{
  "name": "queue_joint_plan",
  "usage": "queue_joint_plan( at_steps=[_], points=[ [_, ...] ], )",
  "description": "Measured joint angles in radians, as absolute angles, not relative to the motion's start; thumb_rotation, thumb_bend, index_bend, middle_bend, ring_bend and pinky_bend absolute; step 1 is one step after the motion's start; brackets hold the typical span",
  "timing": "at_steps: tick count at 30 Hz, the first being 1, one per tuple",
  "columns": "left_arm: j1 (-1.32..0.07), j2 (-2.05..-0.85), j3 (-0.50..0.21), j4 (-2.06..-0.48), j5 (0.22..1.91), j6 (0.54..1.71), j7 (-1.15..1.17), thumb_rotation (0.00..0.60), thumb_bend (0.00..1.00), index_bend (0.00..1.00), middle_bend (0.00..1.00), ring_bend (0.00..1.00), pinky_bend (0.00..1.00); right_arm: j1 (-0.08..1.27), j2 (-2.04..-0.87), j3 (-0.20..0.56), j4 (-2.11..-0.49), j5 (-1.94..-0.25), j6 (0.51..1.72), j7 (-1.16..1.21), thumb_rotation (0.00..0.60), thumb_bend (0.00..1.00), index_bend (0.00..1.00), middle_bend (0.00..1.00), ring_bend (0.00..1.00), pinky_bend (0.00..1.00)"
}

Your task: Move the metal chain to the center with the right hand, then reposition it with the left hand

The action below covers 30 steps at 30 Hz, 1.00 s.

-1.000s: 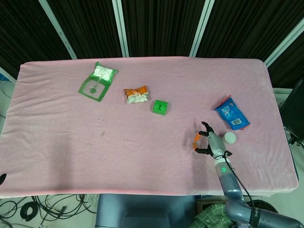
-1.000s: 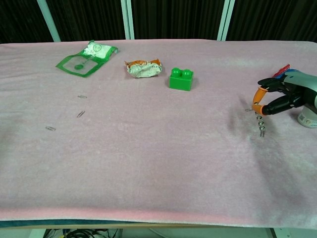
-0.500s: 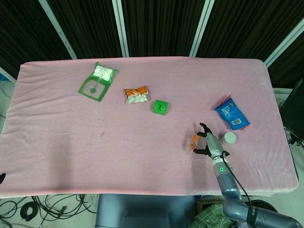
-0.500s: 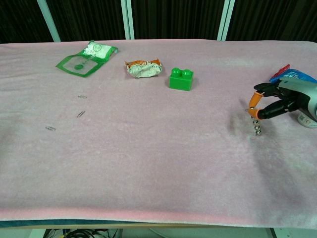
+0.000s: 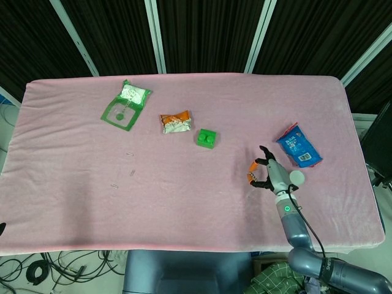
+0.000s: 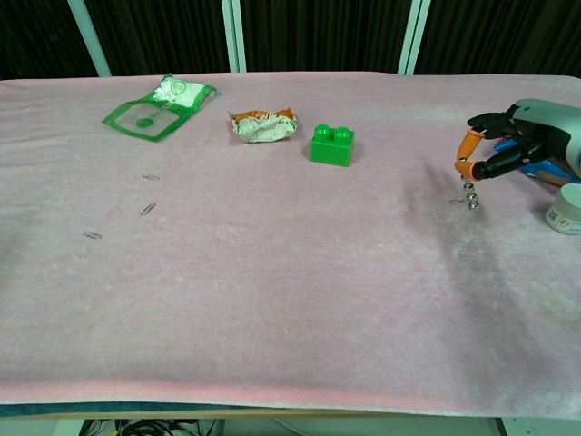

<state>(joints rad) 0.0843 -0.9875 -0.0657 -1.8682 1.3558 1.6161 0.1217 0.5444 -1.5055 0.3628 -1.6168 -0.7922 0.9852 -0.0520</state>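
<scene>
The metal chain (image 6: 469, 193) is a short string of steel beads hanging from my right hand's orange fingertips (image 6: 463, 156). My right hand (image 6: 514, 145) pinches the top of the chain at the right side of the pink table. The beads dangle straight down, and the lowest sits just at the cloth. In the head view the right hand (image 5: 270, 173) shows right of centre, with the chain at its orange fingertips. The head view shows just a tip of my left hand at the left edge.
A small white jar (image 6: 565, 209) and a blue snack packet (image 5: 298, 146) lie right beside the right hand. A green brick (image 6: 331, 144), a crumpled wrapper (image 6: 263, 124) and a green packet (image 6: 159, 107) sit further left. Paper clips (image 6: 147, 209) are scattered at the left.
The right hand has risen and moved toward the far side with the chain. The beads still hang from the fingertips.
</scene>
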Motion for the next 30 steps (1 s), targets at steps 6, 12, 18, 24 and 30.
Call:
queue_joint_plan(
  at_steps=[6, 12, 18, 24, 30],
  points=[
    [0.08, -0.991, -0.069, -1.868, 1.347, 1.611, 0.132, 0.6, 0.19, 0.04, 0.0, 0.0, 0.0, 0.594, -1.521, 0.381, -1.547, -0.748, 0.936, -0.065, 0.6, 0.34, 0.6, 0.0, 0.0, 0.18],
    [0.081, -0.992, -0.072, -1.869, 1.341, 1.613, 0.137, 0.6, 0.19, 0.04, 0.0, 0.0, 0.0, 0.629, -1.54, 0.392, -1.466, -0.721, 0.898, -0.066, 0.6, 0.34, 0.6, 0.0, 0.0, 0.18],
    [0.079, -0.995, -0.072, -1.87, 1.337, 1.611, 0.146, 0.6, 0.19, 0.04, 0.0, 0.0, 0.0, 0.649, -1.562, 0.395, -1.405, -0.703, 0.879, -0.051, 0.6, 0.34, 0.6, 0.0, 0.0, 0.18],
    [0.078, -0.997, -0.071, -1.874, 1.337, 1.611, 0.153, 0.6, 0.19, 0.04, 0.0, 0.0, 0.0, 0.657, -1.578, 0.4, -1.379, -0.697, 0.866, -0.025, 0.6, 0.34, 0.6, 0.0, 0.0, 0.18],
    [0.08, -0.998, -0.071, -1.874, 1.336, 1.614, 0.157, 0.6, 0.19, 0.04, 0.0, 0.0, 0.0, 0.669, -1.601, 0.408, -1.344, -0.691, 0.859, -0.007, 0.6, 0.34, 0.6, 0.0, 0.0, 0.18]
  ],
)
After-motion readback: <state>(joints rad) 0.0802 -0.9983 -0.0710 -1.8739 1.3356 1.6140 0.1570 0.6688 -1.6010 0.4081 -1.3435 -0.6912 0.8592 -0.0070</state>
